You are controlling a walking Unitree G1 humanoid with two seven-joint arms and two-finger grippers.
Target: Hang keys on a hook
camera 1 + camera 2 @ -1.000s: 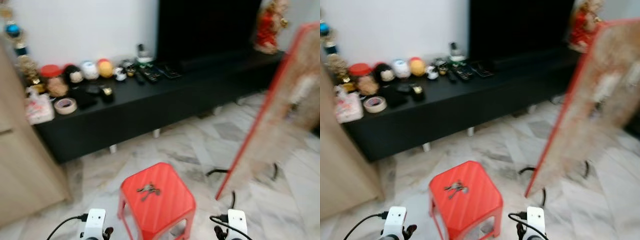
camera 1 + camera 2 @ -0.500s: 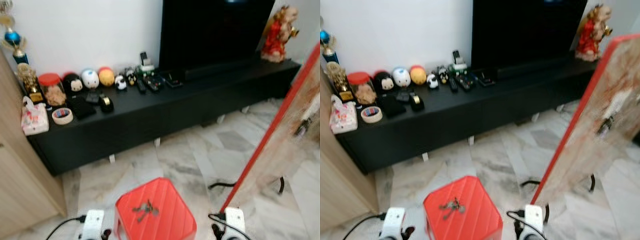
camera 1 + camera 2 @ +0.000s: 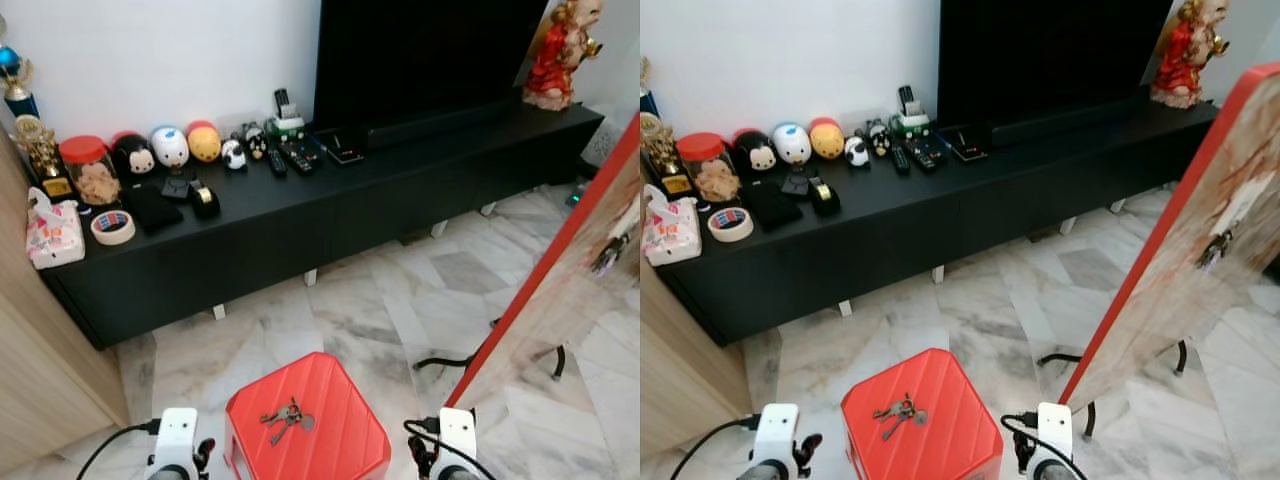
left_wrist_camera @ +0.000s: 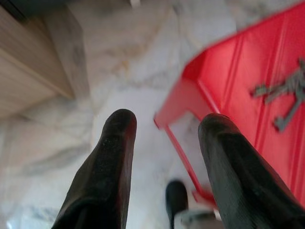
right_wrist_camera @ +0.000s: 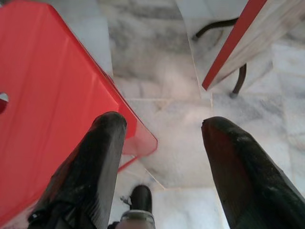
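Both tools hang low with fingers spread and empty, the left tool [image 4: 164, 157] beside the red stool [image 3: 330, 425] and the right tool [image 5: 159, 157] at its other edge. The keys [image 3: 285, 418] lie between them, slightly ahead; move sideways over them, then descend, pinching the ring. The board's hook [image 3: 1214, 250] waits far right.

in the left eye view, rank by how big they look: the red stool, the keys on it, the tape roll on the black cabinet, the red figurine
1. red stool, largest, though nearest the camera
2. red figurine
3. keys and tape roll look about alike; the keys lie nearer, so unranked
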